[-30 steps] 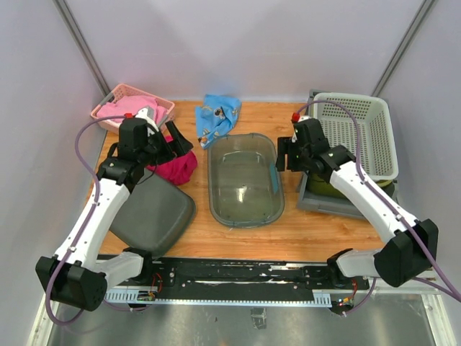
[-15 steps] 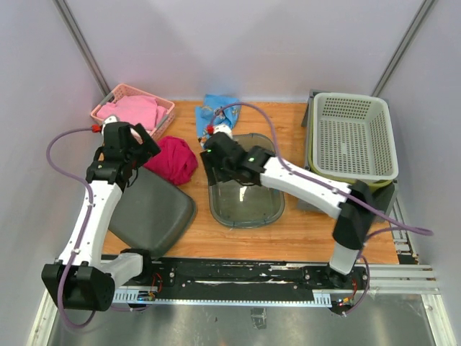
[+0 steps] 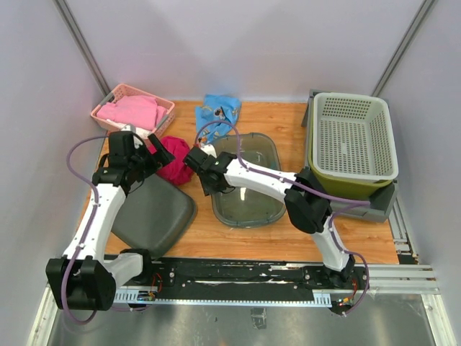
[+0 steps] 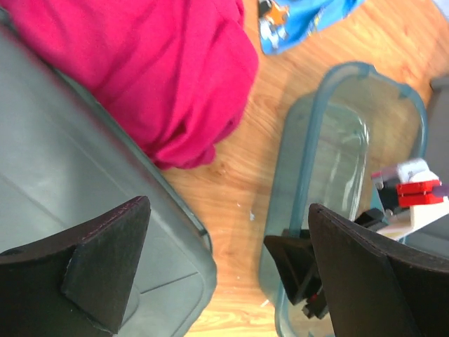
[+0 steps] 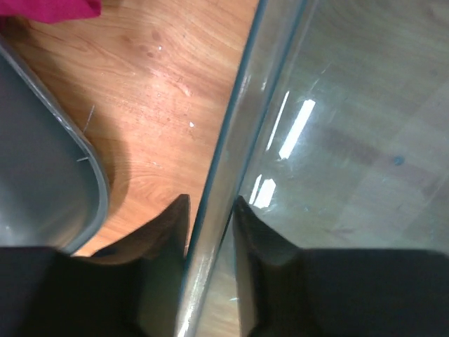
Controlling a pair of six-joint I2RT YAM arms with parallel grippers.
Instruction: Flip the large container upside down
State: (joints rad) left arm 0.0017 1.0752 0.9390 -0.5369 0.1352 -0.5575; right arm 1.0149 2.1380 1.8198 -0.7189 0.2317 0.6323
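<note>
Now the right gripper (image 5: 210, 203), just swung across, pinches the rim of the clear oval plastic tub (image 3: 252, 205), leaving the light grey rectangular plastic crate (image 3: 382, 205) untouched; the left gripper (image 4: 228, 210) gapes empty.

White arms (image 3: 94, 216) — black joints (image 3: 78, 280), purple cables (image 3: 70, 160)

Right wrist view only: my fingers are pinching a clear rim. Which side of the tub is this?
Observer: The right gripper is on the left long side of the clear tub, facing the dark grey lid.
Operator: Where's the left arm?
Observer: The left gripper hangs open near the crimson cloth, off the tub.
Operator: And the grey crate?
Observer: The grey crate sits far right, under the olive-green bin and white mesh basket.
</note>
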